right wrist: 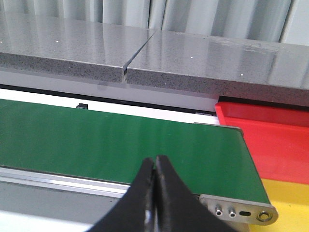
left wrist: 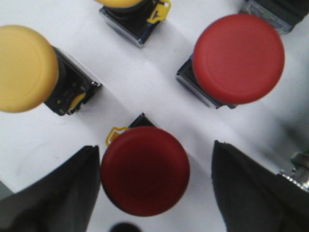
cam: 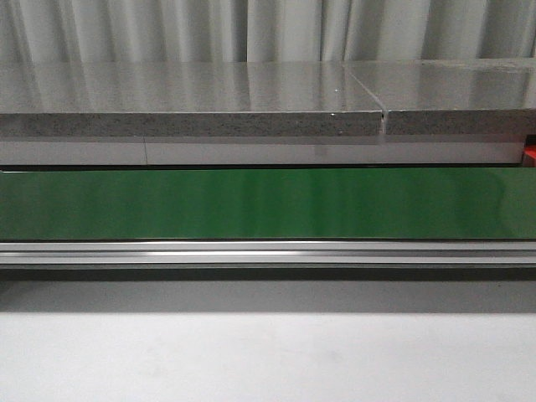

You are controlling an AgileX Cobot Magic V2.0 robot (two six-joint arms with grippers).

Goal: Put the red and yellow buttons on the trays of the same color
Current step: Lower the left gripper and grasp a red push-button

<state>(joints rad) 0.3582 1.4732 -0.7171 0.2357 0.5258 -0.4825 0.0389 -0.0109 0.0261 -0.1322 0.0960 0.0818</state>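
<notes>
Grey curtains hung behind a speckled stone counter [cam: 193, 100] and an empty green conveyor belt [cam: 251, 203]. Off the belt's right end sat a red tray [right wrist: 270, 137] and, nearer, a yellow tray [right wrist: 289, 198]; what showed of both was bare. The left gripper [left wrist: 152, 181] stood spread over a white surface [left wrist: 140, 72], its fingers [left wrist: 58, 198] flanking a dark red button [left wrist: 145, 170] without clearly clamping it. Another red button [left wrist: 238, 58] and yellow buttons [left wrist: 21, 67] waited nearby. The right gripper [right wrist: 154, 166] hung closed and empty. Sorting appeared barely begun.
</notes>
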